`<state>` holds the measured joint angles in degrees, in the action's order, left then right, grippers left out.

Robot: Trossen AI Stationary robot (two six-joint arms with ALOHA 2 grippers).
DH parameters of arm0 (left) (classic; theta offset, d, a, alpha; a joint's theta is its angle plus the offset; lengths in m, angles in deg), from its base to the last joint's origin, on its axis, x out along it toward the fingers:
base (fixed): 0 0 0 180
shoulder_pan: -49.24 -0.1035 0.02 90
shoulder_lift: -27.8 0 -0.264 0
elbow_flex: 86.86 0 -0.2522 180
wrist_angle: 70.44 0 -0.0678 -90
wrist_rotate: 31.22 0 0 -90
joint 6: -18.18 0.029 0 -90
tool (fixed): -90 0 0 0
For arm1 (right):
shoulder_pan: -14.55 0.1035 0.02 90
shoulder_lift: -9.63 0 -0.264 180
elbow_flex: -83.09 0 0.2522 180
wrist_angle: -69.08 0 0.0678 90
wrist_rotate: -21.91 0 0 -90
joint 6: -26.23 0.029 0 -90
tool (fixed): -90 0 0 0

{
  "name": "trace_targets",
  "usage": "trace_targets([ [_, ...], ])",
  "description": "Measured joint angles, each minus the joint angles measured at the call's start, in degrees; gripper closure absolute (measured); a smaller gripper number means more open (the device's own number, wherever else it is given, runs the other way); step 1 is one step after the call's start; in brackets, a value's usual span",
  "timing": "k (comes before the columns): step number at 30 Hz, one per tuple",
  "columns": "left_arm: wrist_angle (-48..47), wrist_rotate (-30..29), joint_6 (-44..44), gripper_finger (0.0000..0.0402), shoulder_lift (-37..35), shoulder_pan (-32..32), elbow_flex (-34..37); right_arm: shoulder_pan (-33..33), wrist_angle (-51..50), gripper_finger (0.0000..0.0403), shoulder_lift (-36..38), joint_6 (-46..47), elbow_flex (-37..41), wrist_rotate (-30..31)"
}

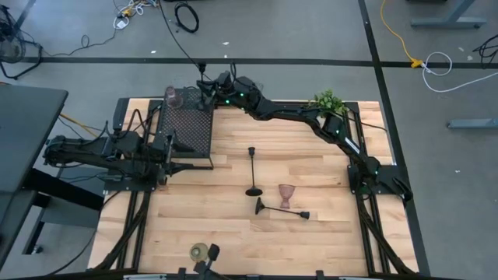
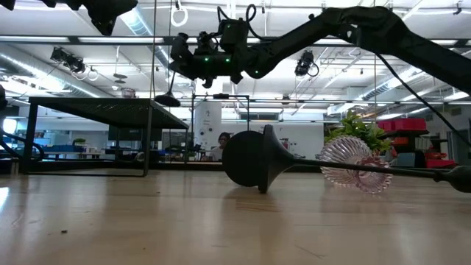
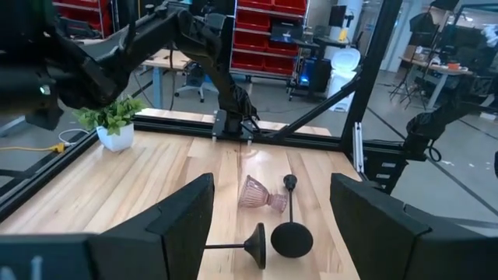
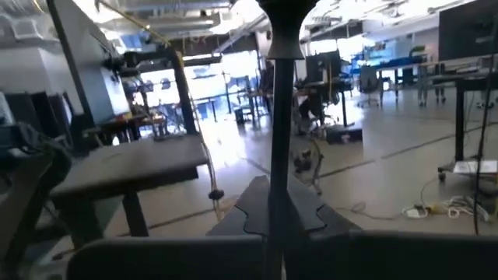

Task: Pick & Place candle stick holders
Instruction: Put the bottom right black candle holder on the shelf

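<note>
Now R gripper (image 1: pixel 204 87) w/ black stem (image 4: pixel 280 148) over mesh box (image 1: pixel 187 131) edge.

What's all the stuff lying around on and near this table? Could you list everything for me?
Lying black stem holder: one, black, mid-table.
Lying black stem holder: one, black, on its side nearer the front.
Held black stem holder: one, black, in the right claw.
Pink goblets: two, one lying mid-table, one by the mesh box's far corner.
Olive-gold holder: one, front edge.
Mesh box: one, black, back left.
Potted plant: one, green, back right.
Table: one, pale wood.
Right claw: above the box's far edge.
Left claw: open, beside the box.
</note>
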<state>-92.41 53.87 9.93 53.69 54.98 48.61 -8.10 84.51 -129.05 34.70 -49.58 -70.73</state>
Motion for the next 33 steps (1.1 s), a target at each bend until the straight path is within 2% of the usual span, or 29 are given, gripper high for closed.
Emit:
trace_targets([
  [33, 0.87, 0.01, 1.42, 0.0143, 0.02, -0.05, 0.00, -1.21, 1.37, 0.0400, -1.81, 1.57, -0.27, 0.20],
])
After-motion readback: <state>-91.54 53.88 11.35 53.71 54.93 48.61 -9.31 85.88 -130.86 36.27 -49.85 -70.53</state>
